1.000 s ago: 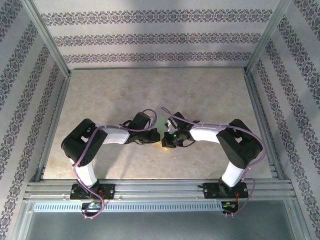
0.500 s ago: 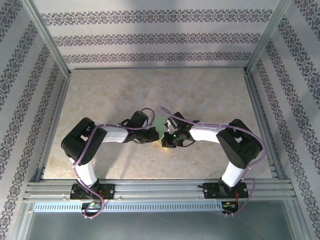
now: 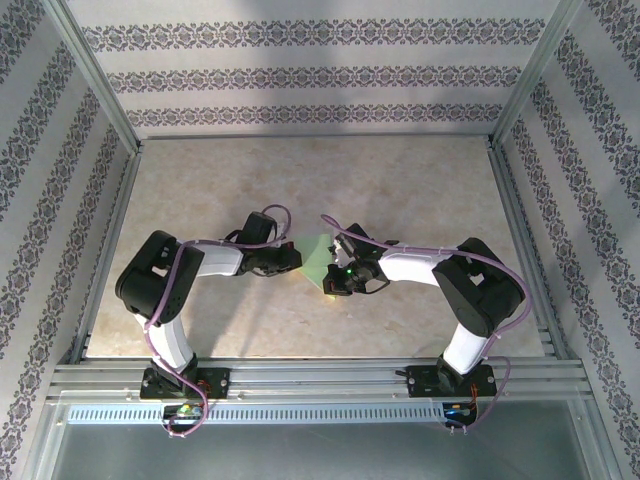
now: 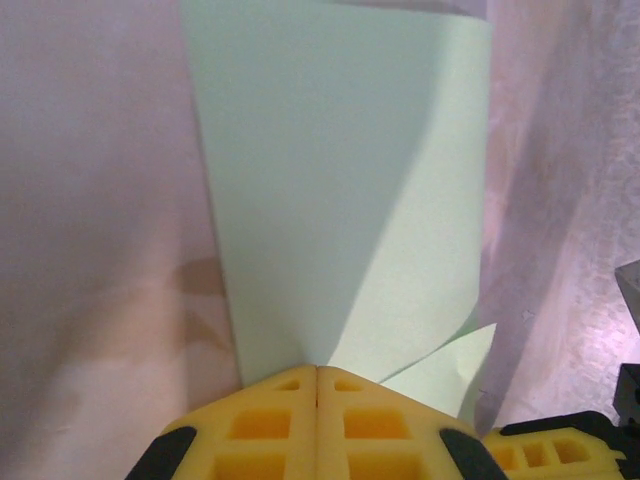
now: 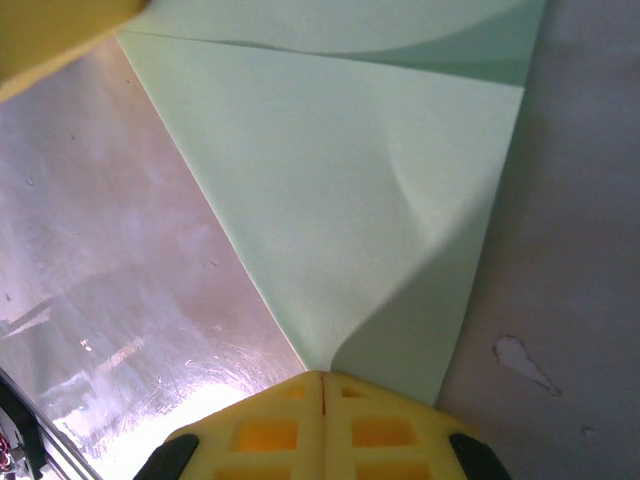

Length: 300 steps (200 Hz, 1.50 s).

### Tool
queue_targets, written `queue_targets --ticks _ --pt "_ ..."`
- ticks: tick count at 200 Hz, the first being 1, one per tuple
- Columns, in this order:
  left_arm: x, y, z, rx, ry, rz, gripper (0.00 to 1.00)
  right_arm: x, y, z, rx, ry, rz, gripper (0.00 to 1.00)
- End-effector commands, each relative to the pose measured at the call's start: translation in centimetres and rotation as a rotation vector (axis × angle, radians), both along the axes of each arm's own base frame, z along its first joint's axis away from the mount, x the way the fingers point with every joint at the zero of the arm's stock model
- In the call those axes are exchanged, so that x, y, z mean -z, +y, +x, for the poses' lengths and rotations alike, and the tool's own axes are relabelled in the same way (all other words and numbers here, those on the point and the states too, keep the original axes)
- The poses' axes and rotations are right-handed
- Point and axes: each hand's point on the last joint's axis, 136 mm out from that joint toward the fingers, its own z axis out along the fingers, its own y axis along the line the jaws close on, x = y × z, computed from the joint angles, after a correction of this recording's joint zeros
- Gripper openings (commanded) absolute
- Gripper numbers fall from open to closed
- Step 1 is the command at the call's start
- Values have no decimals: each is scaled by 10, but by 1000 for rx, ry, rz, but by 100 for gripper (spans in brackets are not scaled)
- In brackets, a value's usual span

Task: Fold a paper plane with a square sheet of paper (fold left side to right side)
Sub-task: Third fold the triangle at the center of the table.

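Looking through the left wrist camera, I see the left gripper (image 4: 316,372) with its yellow jaws pressed together on the near edge of the paper (image 4: 330,180). The paper runs away from the tips as a tall pale green panel, with a slanted shadow across it and a small pointed flap just to the right of the tips. The right gripper (image 5: 322,378) is likewise clamped flat, pinching a corner of the paper. From its tips the paper fans outward and away, with one straight edge going up to the left and a soft buckle just ahead and to the right. From above, the paper sits between the two grippers, just ahead of the right one and right beside the left one, over the middle of the table (image 3: 420,190). I cannot tell how much of it rests on the table.
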Motion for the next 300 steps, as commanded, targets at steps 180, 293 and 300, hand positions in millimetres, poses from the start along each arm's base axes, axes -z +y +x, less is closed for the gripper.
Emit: queue_targets --ticks 180,293,300 --pt "-52 -42 -39 172 -60 -50 5 36 -39 -25 21 94 -218 0" --pt "-14 -58 -28 166 -35 -36 4 36 -38 -28 14 100 -216 0" --pt "-11 -58 -28 164 -31 -31 4 35 -37 -27 14 97 -214 0"
